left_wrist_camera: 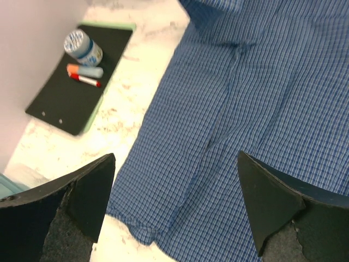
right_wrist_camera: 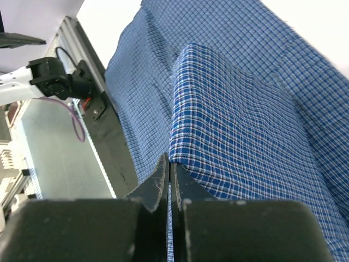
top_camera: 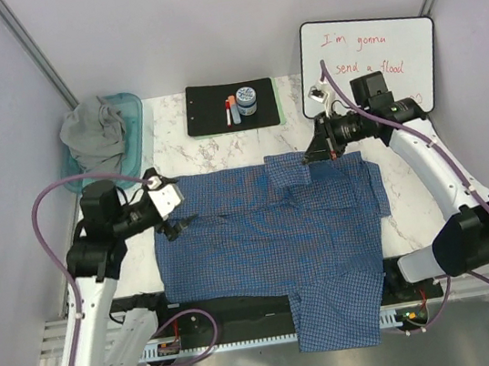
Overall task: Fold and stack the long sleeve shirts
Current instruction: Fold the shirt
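I'm pinching a fold of the shirt [top_camera: 262,236] at its far right with my right gripper [top_camera: 308,157]. The shirt is lying spread across the table [top_camera: 221,150], leftward and nearer. My left gripper [top_camera: 173,221] is hovering spread over its left edge.

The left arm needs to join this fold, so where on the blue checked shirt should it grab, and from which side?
Take the blue checked shirt at its middle, by the lower left of the fold the right gripper holds up. That edge lies flat with bare table beside it, so probably come down from the table side, slipping one finger under.
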Tool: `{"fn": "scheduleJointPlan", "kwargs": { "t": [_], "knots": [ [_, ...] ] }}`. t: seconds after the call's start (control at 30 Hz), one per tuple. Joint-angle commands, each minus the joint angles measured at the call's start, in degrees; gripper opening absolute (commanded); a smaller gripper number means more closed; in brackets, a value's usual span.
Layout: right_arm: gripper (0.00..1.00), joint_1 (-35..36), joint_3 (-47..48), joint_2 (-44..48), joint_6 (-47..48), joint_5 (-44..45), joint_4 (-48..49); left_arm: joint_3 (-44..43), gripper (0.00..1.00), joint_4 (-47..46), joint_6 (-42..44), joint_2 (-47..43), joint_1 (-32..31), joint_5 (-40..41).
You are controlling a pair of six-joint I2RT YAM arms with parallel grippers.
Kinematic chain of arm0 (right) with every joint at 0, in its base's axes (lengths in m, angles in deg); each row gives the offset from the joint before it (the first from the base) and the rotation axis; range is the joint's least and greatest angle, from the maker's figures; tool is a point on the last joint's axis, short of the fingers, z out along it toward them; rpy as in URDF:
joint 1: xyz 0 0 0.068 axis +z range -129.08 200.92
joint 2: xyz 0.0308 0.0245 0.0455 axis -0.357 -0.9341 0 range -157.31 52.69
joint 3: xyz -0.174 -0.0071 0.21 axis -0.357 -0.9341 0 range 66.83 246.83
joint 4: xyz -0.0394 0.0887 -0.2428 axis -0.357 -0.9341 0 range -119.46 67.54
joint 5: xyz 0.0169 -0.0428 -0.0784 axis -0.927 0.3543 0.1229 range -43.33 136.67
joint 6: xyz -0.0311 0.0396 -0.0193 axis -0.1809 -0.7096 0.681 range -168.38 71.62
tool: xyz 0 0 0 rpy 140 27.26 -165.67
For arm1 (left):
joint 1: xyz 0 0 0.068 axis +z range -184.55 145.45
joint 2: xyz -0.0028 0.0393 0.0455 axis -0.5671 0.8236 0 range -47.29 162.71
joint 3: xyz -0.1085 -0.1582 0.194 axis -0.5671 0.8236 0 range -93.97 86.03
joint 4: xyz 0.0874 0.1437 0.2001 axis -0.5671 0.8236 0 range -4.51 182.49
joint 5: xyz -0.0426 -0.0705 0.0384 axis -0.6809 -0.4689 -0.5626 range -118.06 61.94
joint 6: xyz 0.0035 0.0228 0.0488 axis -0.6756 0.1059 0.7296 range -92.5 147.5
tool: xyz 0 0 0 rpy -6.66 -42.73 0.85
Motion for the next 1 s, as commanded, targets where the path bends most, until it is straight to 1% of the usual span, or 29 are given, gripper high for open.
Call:
{"fn": "scheduleJointPlan", "kwargs": {
  "t": [0.0,0.03,0.07,0.1,0.13,0.17,0.2,0.23,0.27,0.3,0.33,0.37,0.4,0.43,0.47,0.53,0.57,0.6,0.63,0.7,0.73,0.8,0.9,0.93,0.97],
  "knots": [
    [0.0,0.4,2.9,1.9,0.9,-5.8,2.8,4.2,1.0,-6.1,-6.8,-6.3,-0.5,-6.0],
    [0.0,0.4,2.3,2.5,-0.1,-6.5,3.2,5.6,1.0,-8.2,-7.3,-8.1,-1.1,-5.9],
    [0.0,0.4,1.6,3.2,-1.2,-7.7,3.5,7.1,1.0,-13.0,-7.3,-11.6,-3.5,-3.7],
    [0.0,0.4,0.9,4.6,-2.2,-8.4,3.9,10.6,1.0,-16.9,-7.3,-13.6,-5.5,-0.9],
    [0.0,0.4,-0.6,5.3,-4.5,-9.2,4.5,12.4,1.0,-20.2,-6.2,-15.1,-7.9,3.1],
    [0.0,0.4,-1.3,5.8,-4.9,-9.9,4.7,13.9,1.0,-25.1,-4.1,-15.8,-14.1,11.5],
    [0.0,0.4,-1.9,7.0,-6.7,-10.0,4.9,15.6,1.0,-27.1,-1.5,-14.8,-17.5,16.3],
    [0.0,0.4,-3.1,7.4,-8.2,-10.0,4.9,15.9,0.99,-29.6,2.9,-13.2,-20.8,21.9],
    [0.0,0.4,-3.6,7.8,-8.7,-10.0,4.8,14.7,0.99,-35.2,4.5,-7.0,-26.7,32.9],
    [0.0,0.4,-4.2,8.6,-9.3,-10.0,4.7,13.0,1.0,-36.5,7.0,-3.6,-28.7,36.7],
    [0.0,0.4,-5.3,9.1,-10.1,-10.0,4.9,10.6,1.0,-36.7,7.1,0.4,-30.1,38.7],
    [0.0,0.4,-5.7,9.5,-10.7,-10.0,4.9,5.5,1.0,-36.6,6.5,6.1,-30.4,39.5],
    [0.0,0.4,-6.5,10.0,-11.4,-9.6,5.1,3.1,1.0,-35.4,4.1,8.5,-30.8,39.1],
    [0.0,0.3,-6.7,10.3,-12.1,-9.3,5.2,1.5,1.0,-35.3,3.5,9.4,-30.8,37.3],
    [0.0,0.2,-6.9,10.4,-13.2,-9.3,5.2,0.6,1.0,-35.8,3.2,10.0,-30.8,31.7],
    [0.0,-0.4,-7.1,10.6,-14.7,-9.2,5.3,1.5,1.0,-41.7,0.8,9.4,-32.2,26.4],
    [0.0,-1.0,-7.2,10.7,-16.4,-9.3,5.5,4.4,1.0,-45.1,1.0,8.8,-33.2,25.9],
    [0.0,-2.2,-7.6,10.7,-18.1,-9.6,6.5,5.8,1.0,-48.3,4.2,8.2,-34.9,26.0],
    [0.0,-2.9,-8.0,10.7,-19.7,-10.5,7.4,7.0,1.0,-49.5,6.3,8.1,-39.1,28.1],
    [0.0,-4.9,-10.1,10.0,-25.1,-12.8,10.4,10.5,1.0,-51.9,11.0,8.1,-43.4,31.7],
    [0.0,-5.4,-10.9,9.8,-26.7,-14.7,11.3,11.1,1.0,-51.5,12.4,8.3,-46.9,33.2],
    [0.0,-7.1,-13.2,9.3,-31.4,-15.8,14.4,12.6,1.0,-51.9,14.9,8.6,-49.4,33.1],
    [0.0,-8.1,-15.2,9.4,-33.4,-17.8,15.9,15.2,1.0,-58.9,17.5,11.4,-55.6,38.6],
    [0.0,-8.3,-15.5,9.4,-33.7,-18.0,16.2,16.3,1.0,-65.1,18.5,14.5,-59.1,43.5],
    [0.0,-8.3,-15.9,9.8,-34.1,-18.6,16.4,16.6,1.0,-67.9,18.8,15.9,-60.4,45.5]
  ]
}}
